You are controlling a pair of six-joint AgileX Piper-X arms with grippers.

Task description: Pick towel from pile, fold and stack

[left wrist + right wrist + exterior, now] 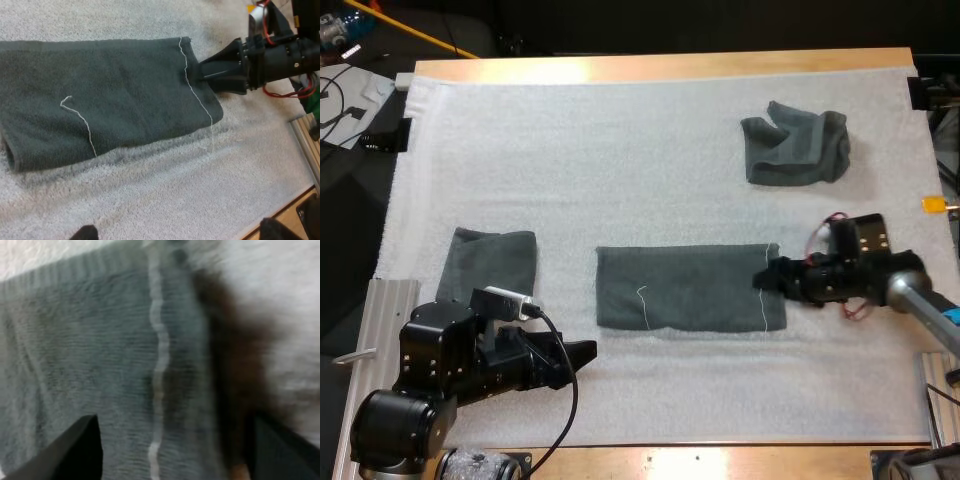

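Note:
A dark grey-green towel [690,288] lies flat at the middle of the mat, folded into a long strip with a white thread along its hem [195,90]. My right gripper [767,280] is at its right end, open, its fingers [75,450] apart over the hem of the towel [100,365]. In the left wrist view the right gripper [220,75] touches that same end. My left gripper [582,355] hovers open near the front left, its fingertips [85,232] wide apart before the towel [100,100]. A crumpled towel [796,147] lies at the back right. A folded towel [488,265] sits at the left.
The white mat [620,150] covers most of the wooden table [660,65]. Metal rails [390,300] run along the table's left side and the right side [305,135].

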